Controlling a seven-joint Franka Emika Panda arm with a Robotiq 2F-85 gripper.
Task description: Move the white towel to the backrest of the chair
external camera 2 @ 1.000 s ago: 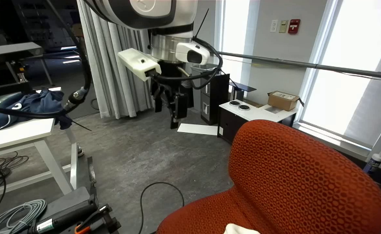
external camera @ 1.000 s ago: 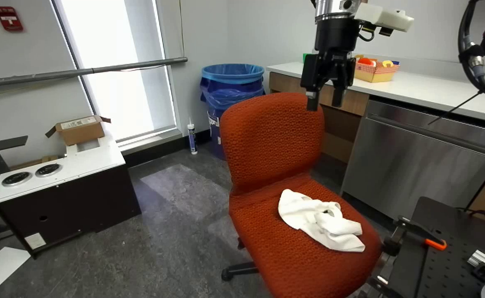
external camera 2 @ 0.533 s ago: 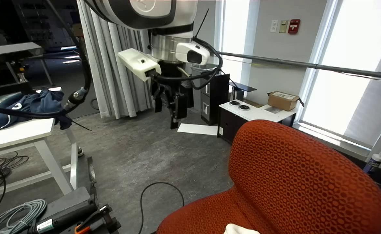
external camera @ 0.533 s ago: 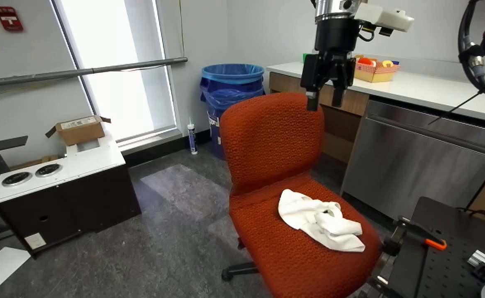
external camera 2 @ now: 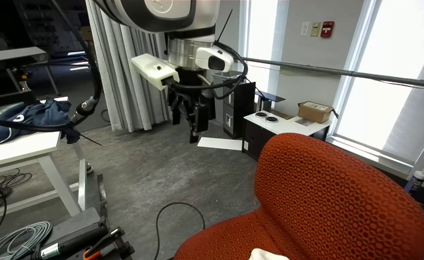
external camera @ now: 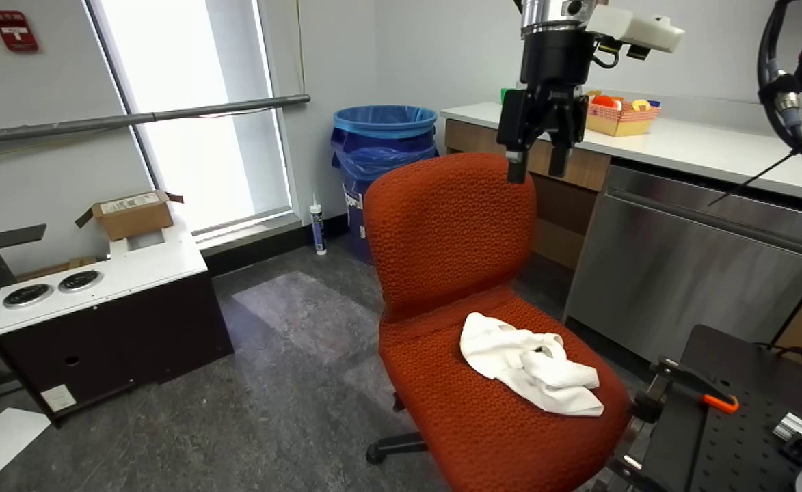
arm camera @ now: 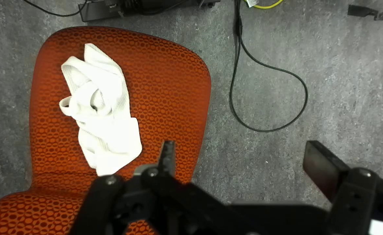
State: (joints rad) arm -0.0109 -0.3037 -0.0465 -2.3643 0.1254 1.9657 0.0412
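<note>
Wrist view and both exterior views show a mottled grey floor (external camera: 284,424). In an exterior view I record a long white-topped counter (external camera: 729,154) above a brushed stainless-steel appliance front (external camera: 681,266). On the floor stands an orange-red, pattern-upholstered chair (external camera: 442,403) with a rounded backrest (external camera: 448,232). Well apart from it I find a low dark cabinet (external camera: 127,335), its white top fitted with two round black burners (external camera: 81,279). A tall blue bin (external camera: 383,171) with a plastic liner stands beyond the backrest, near the counter.

The crumpled white cloth towel (arm camera: 116,133) lies on the chair's seat (arm camera: 168,91), one end near the foot of the backrest. A brown cardboard box (external camera: 134,220) rests on the cabinet; a small yellow basket (external camera: 612,127) sits on the counter.

My black two-fingered gripper (external camera: 537,171) points downward, higher than the seat and well apart from the towel. Its fingers (arm camera: 325,166) are spread wide, with grey floor showing between them in the wrist view. A slim blue-and-white nozzled tube (external camera: 318,232) stands upright near the bin.
</note>
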